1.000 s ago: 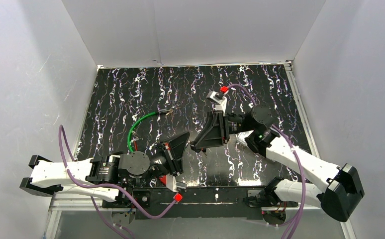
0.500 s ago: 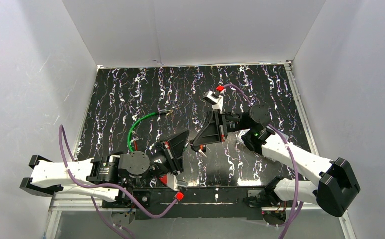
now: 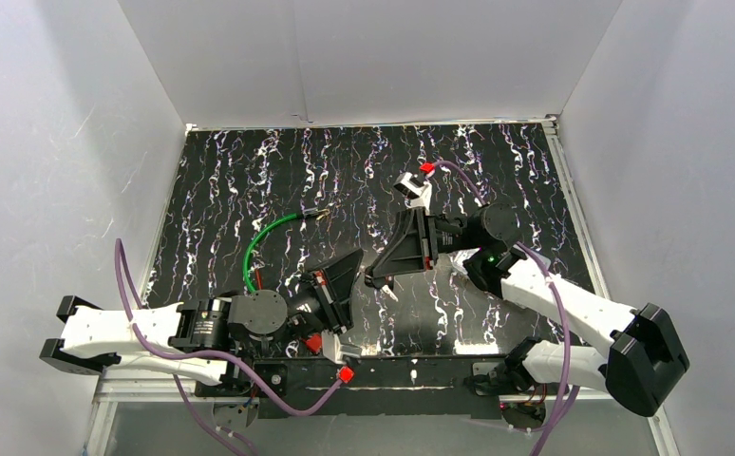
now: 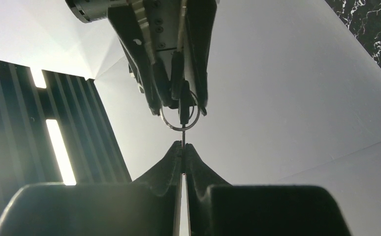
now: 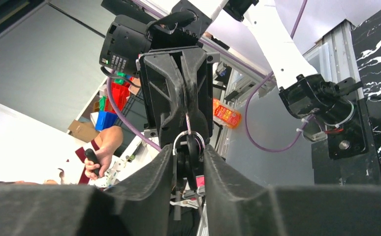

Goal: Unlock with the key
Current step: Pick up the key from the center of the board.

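Both grippers meet tip to tip in the air over the front middle of the mat. My left gripper (image 3: 355,257) is shut on a thin metal strip (image 4: 183,135), seen edge-on, that hangs from a key ring (image 4: 180,117). My right gripper (image 3: 374,276) is closed around the black key heads (image 5: 193,153) on the same ring (image 5: 188,137). In the left wrist view my left gripper (image 4: 183,147) sits just below the ring. In the right wrist view my right gripper (image 5: 188,155) faces the left one. A green cable lock (image 3: 254,249) lies on the mat, left of both grippers.
The black marbled mat (image 3: 497,180) is enclosed by white walls at the back and on both sides. A metal rail (image 3: 411,375) with the arm bases runs along the near edge. Purple cables loop off both arms.
My right wrist has rolled slightly back and forth, ending near where it began. My left arm has barely shifted. Both grippers keep their hold on the keys.
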Controlling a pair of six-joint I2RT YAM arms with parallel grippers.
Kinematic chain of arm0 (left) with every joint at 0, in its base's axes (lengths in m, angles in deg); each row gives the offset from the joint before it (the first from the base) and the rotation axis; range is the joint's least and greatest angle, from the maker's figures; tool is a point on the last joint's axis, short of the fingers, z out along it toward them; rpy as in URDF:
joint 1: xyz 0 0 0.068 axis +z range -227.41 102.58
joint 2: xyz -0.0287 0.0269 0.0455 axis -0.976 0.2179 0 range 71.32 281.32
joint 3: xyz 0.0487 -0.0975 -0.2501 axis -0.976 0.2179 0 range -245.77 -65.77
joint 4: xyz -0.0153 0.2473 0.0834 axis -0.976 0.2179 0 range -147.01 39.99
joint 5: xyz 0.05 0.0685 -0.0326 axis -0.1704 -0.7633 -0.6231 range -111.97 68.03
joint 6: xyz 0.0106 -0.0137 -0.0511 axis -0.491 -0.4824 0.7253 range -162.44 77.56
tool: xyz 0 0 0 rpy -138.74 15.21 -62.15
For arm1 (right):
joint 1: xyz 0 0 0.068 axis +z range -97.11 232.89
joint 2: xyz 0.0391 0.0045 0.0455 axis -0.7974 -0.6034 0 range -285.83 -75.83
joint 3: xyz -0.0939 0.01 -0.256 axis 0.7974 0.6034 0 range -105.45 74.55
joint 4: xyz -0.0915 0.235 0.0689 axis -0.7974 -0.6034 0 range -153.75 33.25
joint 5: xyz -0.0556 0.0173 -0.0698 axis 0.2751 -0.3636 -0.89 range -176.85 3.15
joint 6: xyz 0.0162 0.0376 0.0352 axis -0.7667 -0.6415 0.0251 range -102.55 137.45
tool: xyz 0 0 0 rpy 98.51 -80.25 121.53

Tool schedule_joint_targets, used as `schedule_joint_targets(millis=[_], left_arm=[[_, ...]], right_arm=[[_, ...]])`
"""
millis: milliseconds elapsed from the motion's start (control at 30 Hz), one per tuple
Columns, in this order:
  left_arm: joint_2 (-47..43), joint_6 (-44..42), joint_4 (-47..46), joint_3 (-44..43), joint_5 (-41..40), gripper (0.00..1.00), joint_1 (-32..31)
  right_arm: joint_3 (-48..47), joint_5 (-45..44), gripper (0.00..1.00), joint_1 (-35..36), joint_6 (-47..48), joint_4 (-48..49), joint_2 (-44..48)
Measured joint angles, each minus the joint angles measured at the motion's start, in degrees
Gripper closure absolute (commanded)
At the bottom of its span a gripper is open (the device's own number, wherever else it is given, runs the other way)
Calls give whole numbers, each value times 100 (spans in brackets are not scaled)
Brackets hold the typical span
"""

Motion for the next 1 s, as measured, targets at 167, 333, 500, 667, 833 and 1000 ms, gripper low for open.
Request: schedule_joint_targets(millis=[167, 333, 500, 667, 833, 1000], left_arm=[[28, 0, 26, 0, 2, 100, 0], [26, 0, 27, 0, 11, 100, 0], [17, 0, 77, 0, 11, 100, 0], [13, 0, 122, 0, 0, 100, 0], [13, 0, 162, 0, 2, 100, 0], [13, 0, 164, 0, 1, 100, 0]], right_arm=[[0, -26, 60, -15, -101, 216, -87], [-232, -31, 67, -76, 79, -51, -116], [-515, -20, 78, -103, 126, -144, -244], [-580, 95, 74, -103, 14, -2, -437], [-579, 163, 66, -103, 3, -25, -522], [-579, 219, 65, -103, 273, -321, -371]])
